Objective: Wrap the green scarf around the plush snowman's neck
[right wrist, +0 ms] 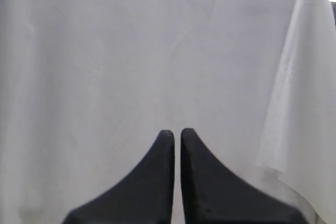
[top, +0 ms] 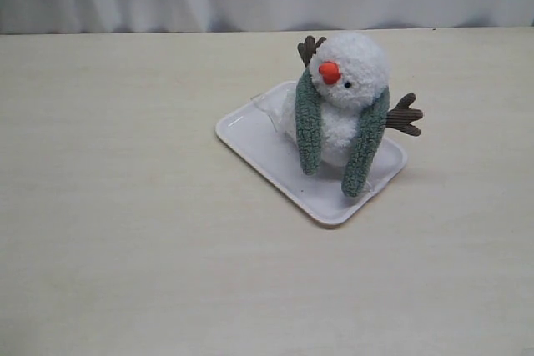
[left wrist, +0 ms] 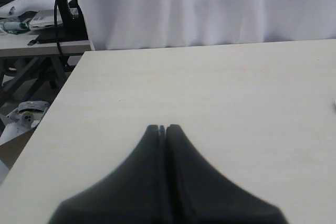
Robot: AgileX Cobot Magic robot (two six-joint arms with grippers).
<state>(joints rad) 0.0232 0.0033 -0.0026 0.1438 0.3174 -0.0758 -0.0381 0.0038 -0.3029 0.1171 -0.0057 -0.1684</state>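
From the exterior view I see the plush snowman (top: 355, 68) sitting on a white tray (top: 254, 143), which lies on the pale surface (top: 125, 206) right of the middle. The green scarf (top: 309, 127) passes behind its neck, and both ends hang down the front, one on each side of the white body. They are not crossed. The end on the right of that view reaches lower, down to the tray floor; the other stops a little higher. The orange nose shows between the two strips, and a brown twig arm sticks out past each.

The left fingers (left wrist: 142, 174) are pressed together tip to tip with nothing between them. They hang above a bare stretch of the surface near its edge, with the white curtain (left wrist: 210, 9) beyond. The right fingers (right wrist: 152, 182) stand nearly together — only a thin slit shows between the tips — and they hold nothing. They point straight at the curtain.

Neither wrist view takes in the snowman or the scarf, and the exterior view shows neither pair of fingers — both are well apart from the scarf, touching nothing.
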